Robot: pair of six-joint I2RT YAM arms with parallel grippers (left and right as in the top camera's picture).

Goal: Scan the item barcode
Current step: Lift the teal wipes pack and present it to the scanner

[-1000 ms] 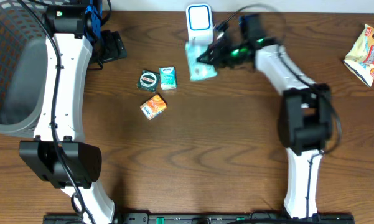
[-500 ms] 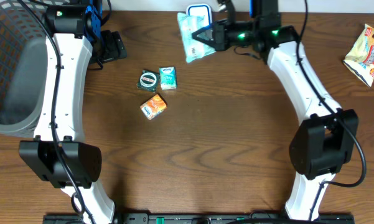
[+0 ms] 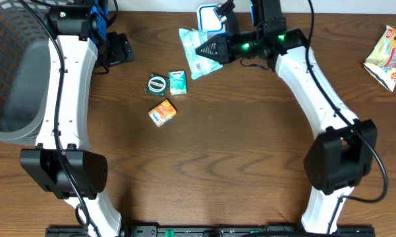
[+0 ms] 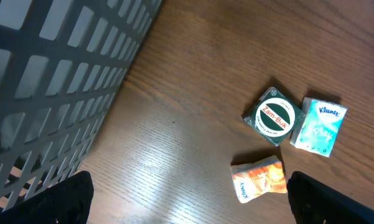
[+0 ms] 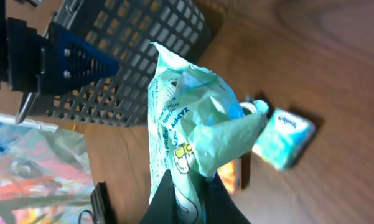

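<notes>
The right pincer [image 3: 207,50] is clamped shut on a corner of the pale green packet [image 3: 192,52], which it holds above the counter [image 3: 237,145], just left of the scanner [image 3: 210,17]. Which face carries the barcode I cannot tell. To scan well, that face should probably be turned square to the scanner's window and held steady close before it. The film is crumpled, so a slight tilt may help against creases and glare. The left pincer [image 3: 124,50] stands wide and empty, well left of the scanner.
</notes>
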